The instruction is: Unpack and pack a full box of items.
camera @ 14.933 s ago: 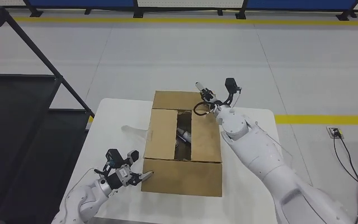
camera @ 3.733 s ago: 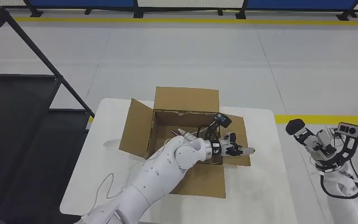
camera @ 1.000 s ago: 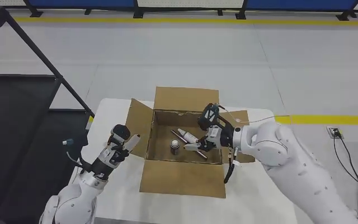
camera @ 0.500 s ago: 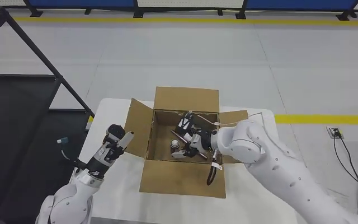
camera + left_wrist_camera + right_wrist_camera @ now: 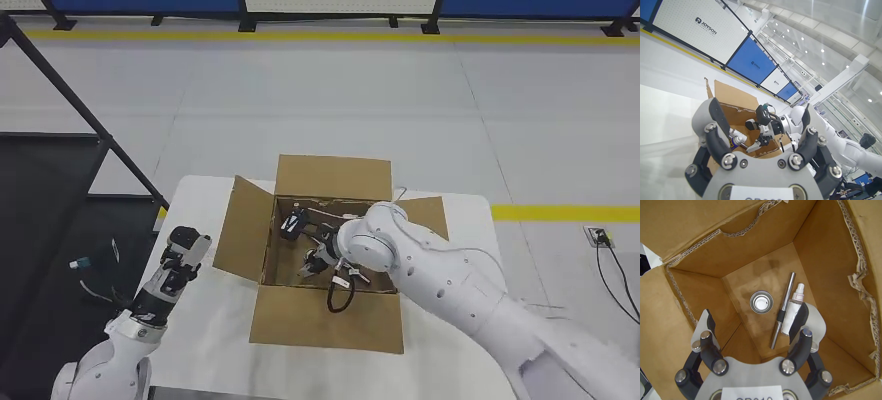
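A: So, which step was it?

B: It looked like unpacking. The box sat open on the table with its flaps out. Inside it the right gripper hung above the floor, fingers spread wide and holding nothing. Beside the box the left gripper was also wide open and empty.

A: How to do it well?

B: I judged it best to pick one item, come straight down and keep the fingers off the walls. The can stood upright and apart, so it was the easiest grab. The bottle and rod lay side by side, so pinching one risked dragging the other.

A: And the looks?

B: The box was brown corrugated card with a torn rim and a scuffed floor. The can had a silver top and white nozzle, the bottle was white, and the rod was shiny with a black band.
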`<action>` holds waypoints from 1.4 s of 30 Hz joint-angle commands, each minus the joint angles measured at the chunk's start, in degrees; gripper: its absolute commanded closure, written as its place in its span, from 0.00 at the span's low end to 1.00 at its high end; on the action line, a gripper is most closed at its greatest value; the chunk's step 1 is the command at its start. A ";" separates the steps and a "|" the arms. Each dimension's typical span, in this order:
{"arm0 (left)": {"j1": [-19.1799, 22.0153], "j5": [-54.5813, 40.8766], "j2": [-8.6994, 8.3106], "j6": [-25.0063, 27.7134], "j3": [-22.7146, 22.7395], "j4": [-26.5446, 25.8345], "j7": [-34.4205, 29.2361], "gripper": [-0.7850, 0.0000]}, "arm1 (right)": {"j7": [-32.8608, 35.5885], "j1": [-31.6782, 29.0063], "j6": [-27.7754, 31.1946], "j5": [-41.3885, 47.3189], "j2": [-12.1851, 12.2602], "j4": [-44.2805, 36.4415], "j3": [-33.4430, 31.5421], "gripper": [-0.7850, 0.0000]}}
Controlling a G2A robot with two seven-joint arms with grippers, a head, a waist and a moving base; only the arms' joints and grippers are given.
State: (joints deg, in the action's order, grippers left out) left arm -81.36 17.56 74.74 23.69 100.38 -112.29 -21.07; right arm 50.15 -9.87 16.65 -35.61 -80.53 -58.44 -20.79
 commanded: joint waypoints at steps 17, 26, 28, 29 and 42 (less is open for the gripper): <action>0.00 0.00 0.00 0.00 0.00 0.00 0.00 0.00 | -2.44 1.41 0.18 -1.39 -9.97 17.97 3.38 0.11; 0.00 0.00 0.00 0.00 0.00 0.00 0.00 0.00 | -3.56 1.21 1.89 -1.46 -12.37 23.69 2.61 0.54; 0.00 0.00 0.00 0.00 0.00 0.00 0.00 0.00 | -3.76 1.22 2.49 -1.51 -12.77 24.78 2.38 0.56; 0.00 0.00 0.00 0.00 0.00 0.00 0.00 0.00 | -3.94 1.24 2.78 -1.53 -12.95 25.25 2.25 0.58; 0.00 0.00 0.00 0.00 0.00 0.00 0.00 0.00 | -7.25 2.02 4.56 -5.11 -13.13 24.33 0.03 1.00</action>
State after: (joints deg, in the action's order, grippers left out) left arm -81.36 17.56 74.74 23.69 100.38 -112.28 -21.07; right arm 42.96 -7.93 21.31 -40.35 -93.81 -33.59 -20.54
